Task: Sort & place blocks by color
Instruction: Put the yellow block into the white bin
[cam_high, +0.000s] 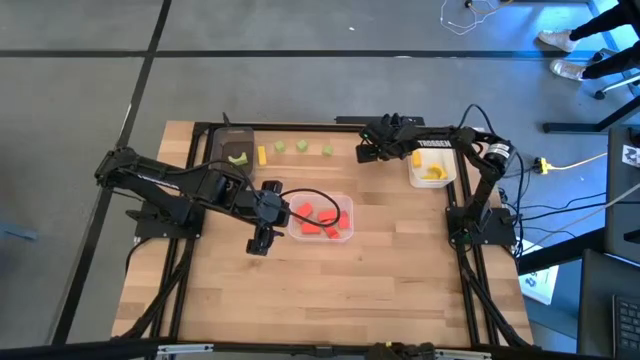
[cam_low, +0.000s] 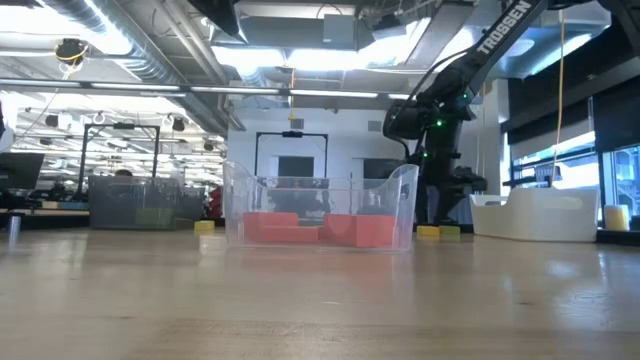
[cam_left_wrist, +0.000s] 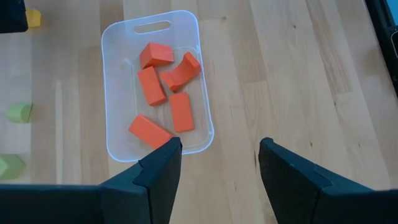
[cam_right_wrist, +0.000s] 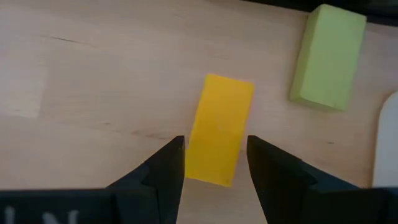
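Note:
My right gripper (cam_high: 378, 150) is open near the table's far edge. Its fingers stand on either side of the near end of a yellow block (cam_right_wrist: 219, 127) that lies flat on the table, with a light green block (cam_right_wrist: 328, 56) beside it. My left gripper (cam_left_wrist: 221, 152) is open and hovers over bare wood at the near left corner of the clear tray (cam_high: 346, 236). That tray holds several red blocks (cam_left_wrist: 163, 87). One yellow block (cam_high: 262, 154) and three green blocks (cam_high: 300, 146) lie in a row along the far edge.
A dark grey tray (cam_high: 228, 138) with a green block (cam_high: 237, 158) sits at the far left. A white tray (cam_high: 447, 180) with yellow blocks (cam_high: 432, 172) sits at the far right, close to my right arm. Bare wood stretches across the near half of the table (cam_high: 320, 300).

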